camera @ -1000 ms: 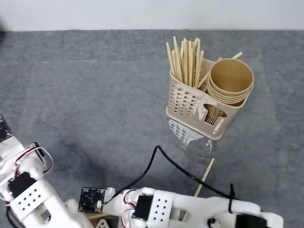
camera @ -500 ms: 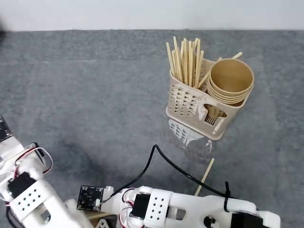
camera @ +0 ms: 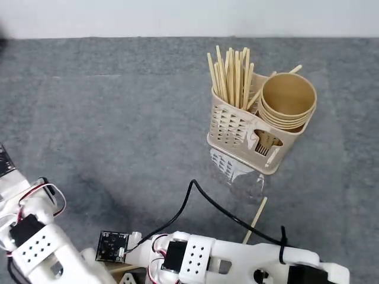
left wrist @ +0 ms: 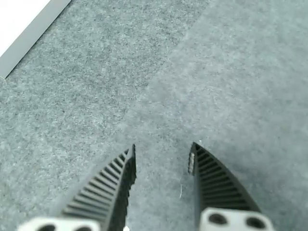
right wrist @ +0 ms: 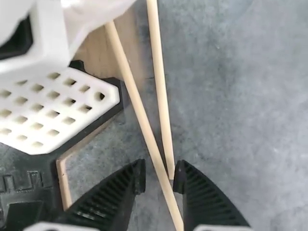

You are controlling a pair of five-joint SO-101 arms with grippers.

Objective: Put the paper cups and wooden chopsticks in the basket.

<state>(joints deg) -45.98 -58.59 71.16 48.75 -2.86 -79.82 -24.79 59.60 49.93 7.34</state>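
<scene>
A beige slotted basket [camera: 240, 131] stands right of centre on the grey carpet. It holds a bundle of wooden chopsticks [camera: 232, 77] and a stack of paper cups [camera: 288, 97]. One loose chopstick [camera: 256, 219] lies on the carpet in front of it. In the right wrist view, my right gripper [right wrist: 159, 175] is closing on two more chopsticks [right wrist: 159, 72], which run side by side between its fingers, low over the carpet. My left gripper [left wrist: 161, 161] is open above bare carpet with nothing between its fingers.
Both white arms sit folded at the near edge, one [camera: 35, 248] at the left and one [camera: 237, 263] in the middle. A black cable [camera: 204, 201] loops over the carpet. A white perforated plate [right wrist: 43, 110] and a wooden board [right wrist: 103, 57] lie beside the chopsticks at my right gripper.
The arm at the bottom middle shifted slightly to the left a second ago and is still moving. The basket, cups and loose chopstick have not moved.
</scene>
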